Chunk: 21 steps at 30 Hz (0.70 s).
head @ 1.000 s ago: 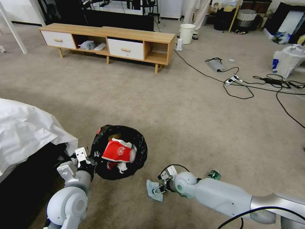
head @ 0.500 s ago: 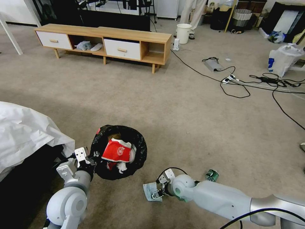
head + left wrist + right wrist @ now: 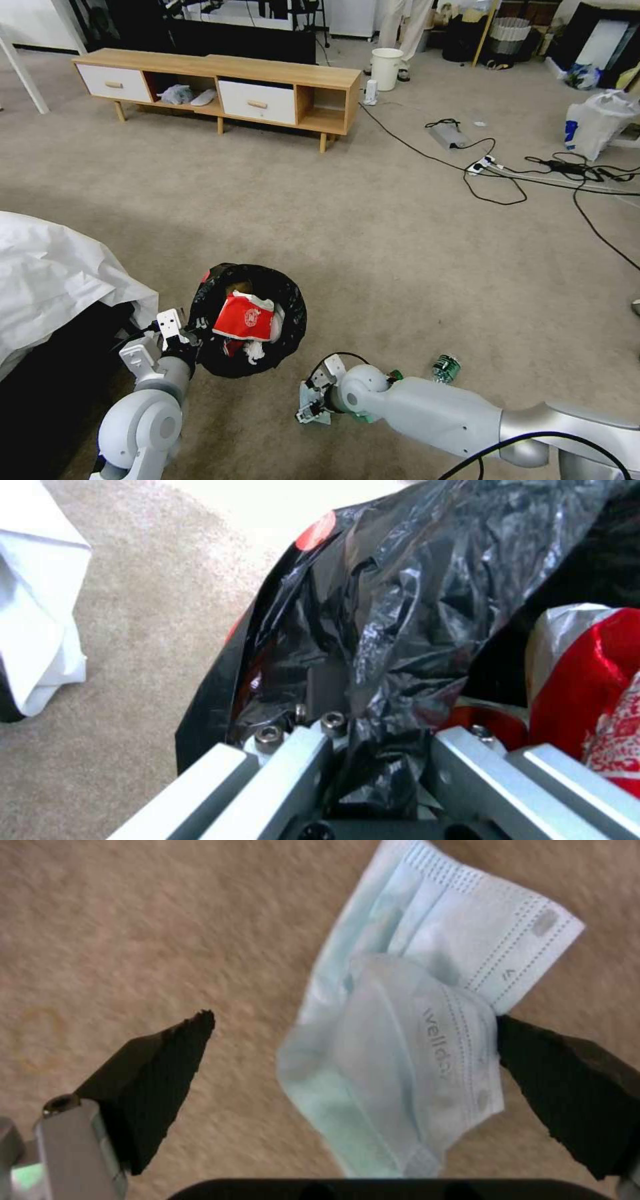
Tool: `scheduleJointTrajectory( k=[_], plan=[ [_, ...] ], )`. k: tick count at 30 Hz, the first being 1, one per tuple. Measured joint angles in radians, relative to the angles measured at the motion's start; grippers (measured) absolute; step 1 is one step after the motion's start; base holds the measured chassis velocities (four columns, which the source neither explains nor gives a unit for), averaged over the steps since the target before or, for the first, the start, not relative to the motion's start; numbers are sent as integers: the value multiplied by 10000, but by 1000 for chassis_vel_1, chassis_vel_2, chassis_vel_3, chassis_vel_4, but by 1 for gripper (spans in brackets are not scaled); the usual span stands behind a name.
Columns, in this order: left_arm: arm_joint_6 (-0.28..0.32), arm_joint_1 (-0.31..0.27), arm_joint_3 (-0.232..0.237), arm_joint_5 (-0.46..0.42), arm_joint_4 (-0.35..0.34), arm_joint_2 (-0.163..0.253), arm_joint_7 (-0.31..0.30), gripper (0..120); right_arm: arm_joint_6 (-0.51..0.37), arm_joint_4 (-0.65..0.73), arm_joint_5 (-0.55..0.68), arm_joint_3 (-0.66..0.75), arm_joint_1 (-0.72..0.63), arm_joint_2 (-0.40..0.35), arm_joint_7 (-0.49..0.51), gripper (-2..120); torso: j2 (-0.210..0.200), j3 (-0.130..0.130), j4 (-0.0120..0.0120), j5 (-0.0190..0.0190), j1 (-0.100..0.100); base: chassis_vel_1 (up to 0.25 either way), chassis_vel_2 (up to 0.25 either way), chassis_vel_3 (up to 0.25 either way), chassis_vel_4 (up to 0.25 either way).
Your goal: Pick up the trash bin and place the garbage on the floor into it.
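wooden tv bench (image 3: 220,87), white bucket (image 3: 387,68), black cables (image 3: 533,177)

right hand (image 3: 308,408) slid leftward over carpet, pale blue face mask (image 3: 413,1040) now between its spread fingers

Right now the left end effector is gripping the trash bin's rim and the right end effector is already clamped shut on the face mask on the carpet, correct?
Not quite. The right end effector is open, its fingers straddling the face mask, as the right wrist view shows. The left end effector does grip the trash bin.

A pale blue mask (image 3: 407,1040) is seen lying crumpled on the carpet (image 3: 133,930) between the spread fingers (image 3: 160,1080) of the right pincer (image 3: 353,1060).
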Motion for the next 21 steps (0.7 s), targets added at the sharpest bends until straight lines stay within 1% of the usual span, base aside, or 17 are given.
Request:
scheduleJointTrajectory(
  k=[4,10,21],
  plan=[
    [-1,-17,-12,-15,29,12,8,0,4,33,116,-140,137,290,82,100,0,-1,-1,-2,0,0,0,0,0],
    [-3,-13,-46,-41,31,38,20,0,11,56,201,-241,212,392,172,100,0,-2,-5,-4,0,0,0,0,0],
    [-6,-8,-4,-57,21,61,33,0,48,207,285,-189,99,-11,432,100,1,-2,-7,-5,0,0,0,0,0]
  ],
)
